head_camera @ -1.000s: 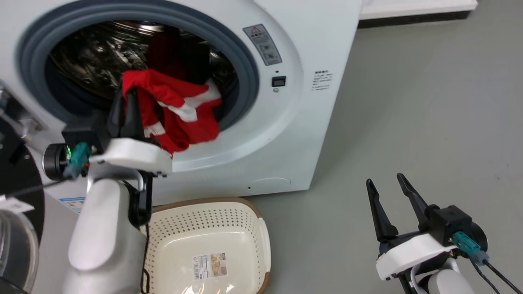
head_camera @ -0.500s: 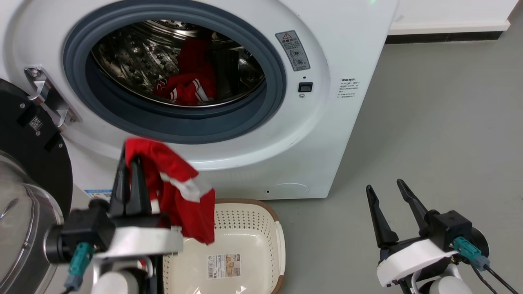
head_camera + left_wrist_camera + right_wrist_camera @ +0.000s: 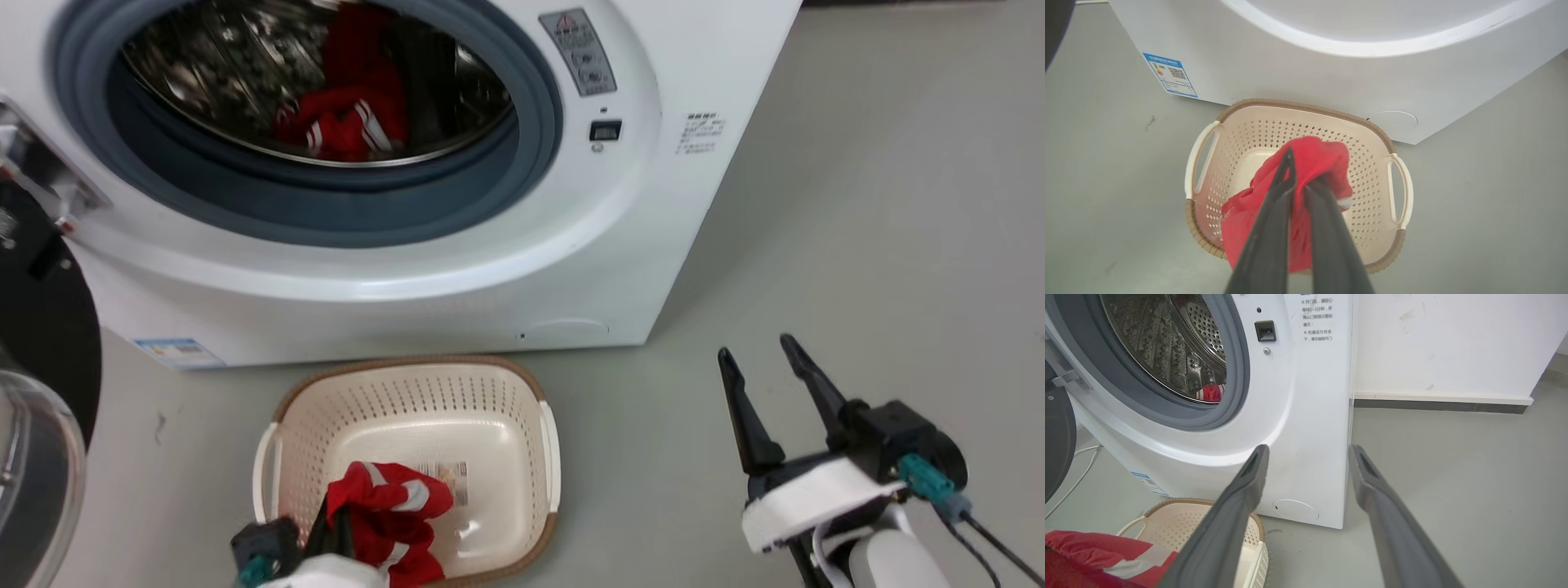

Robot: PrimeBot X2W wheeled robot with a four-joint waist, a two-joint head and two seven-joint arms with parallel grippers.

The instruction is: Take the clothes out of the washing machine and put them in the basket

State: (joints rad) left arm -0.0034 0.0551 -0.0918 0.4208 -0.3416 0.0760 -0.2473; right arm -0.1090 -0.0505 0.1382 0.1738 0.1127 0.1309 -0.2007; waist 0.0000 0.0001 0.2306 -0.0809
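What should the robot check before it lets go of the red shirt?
1. Left fingers shut on the red jersey: ok.
2. Jersey over the basket: ok.
3. Whole jersey inside the rim: cannot tell, some hangs by the near edge.
4. Right fingers open, apart from the basket: ok.
5. Washing machine emptied: not ok, red clothes lie in the drum.
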